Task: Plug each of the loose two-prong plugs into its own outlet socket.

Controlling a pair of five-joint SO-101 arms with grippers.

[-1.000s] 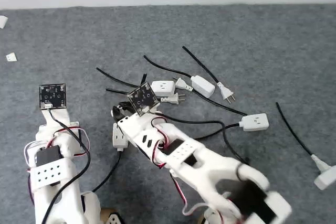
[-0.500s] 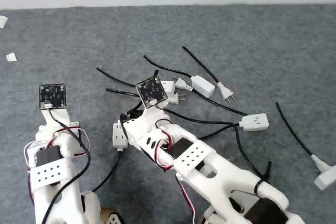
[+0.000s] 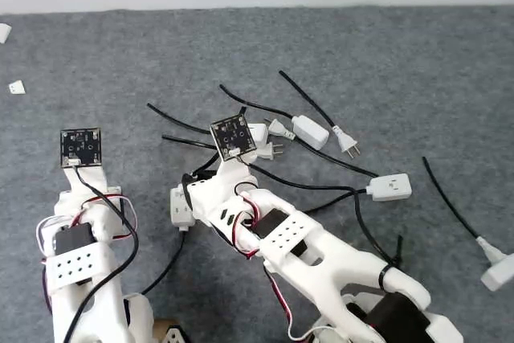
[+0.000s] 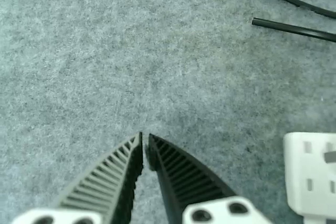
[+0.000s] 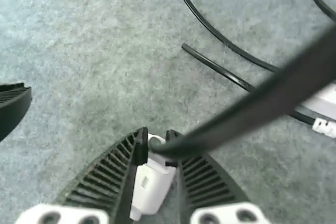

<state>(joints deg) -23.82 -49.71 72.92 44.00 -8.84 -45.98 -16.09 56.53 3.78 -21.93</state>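
right claw: the right claw (image 5: 156, 137) is closed down narrow on a white plug (image 5: 152, 179), one finger against each side. Prongs are hidden.
held cord: a black cord (image 5: 252, 103) leaves the white plug at the fingertips and rises close past the wrist camera.
left claw: the left claw (image 4: 145, 139) has its tips all but touching with nothing between them, over bare grey carpet (image 3: 418, 62).
near socket: the near socket (image 3: 181, 205) lies flat on the carpet between the two arms, just beside the right arm. Its slots face up in the left wrist view (image 4: 310, 182).
other sockets: a half-hidden socket (image 3: 261, 132) sits behind the right wrist's camera board. A mid-carpet socket (image 3: 389, 187) lies well to the right, and an edge socket (image 3: 494, 271) lies at the far right.
loose plugs: the first loose plug (image 3: 274, 150) is just beside the half-hidden socket, with the second loose plug (image 3: 278, 128) near it. The third loose plug (image 3: 346, 143) is farther right, prongs showing.
white block: a white block (image 3: 310, 132) on a cord lies between the second and third loose plugs.
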